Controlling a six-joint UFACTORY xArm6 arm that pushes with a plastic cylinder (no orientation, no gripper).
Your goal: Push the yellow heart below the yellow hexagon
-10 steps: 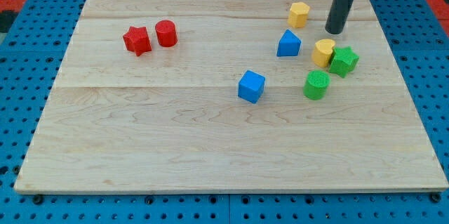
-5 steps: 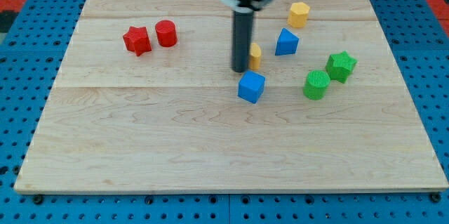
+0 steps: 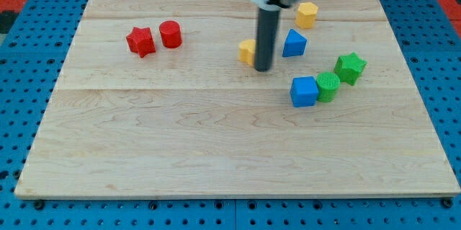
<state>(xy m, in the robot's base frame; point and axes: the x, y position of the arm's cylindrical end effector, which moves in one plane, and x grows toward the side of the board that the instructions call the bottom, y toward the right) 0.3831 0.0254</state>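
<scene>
The yellow heart [image 3: 248,52] lies near the board's middle top, partly hidden behind my rod. My tip [image 3: 263,68] rests on the board right against the heart's right side. The yellow hexagon [image 3: 307,14] sits near the view's top, up and to the right of the heart. A blue triangular block [image 3: 294,43] stands between them, just right of my rod.
A blue cube [image 3: 303,91] touches a green cylinder [image 3: 328,86], with a green star [image 3: 351,67] just beyond at the right. A red star [image 3: 140,41] and red cylinder [image 3: 170,34] sit at the upper left. The wooden board [image 3: 216,151] lies on blue pegboard.
The heart went from beside the green star to left of the blue triangle. My rod swept left, then came back to the heart's right side. The blue cube moved right against the green cylinder.
</scene>
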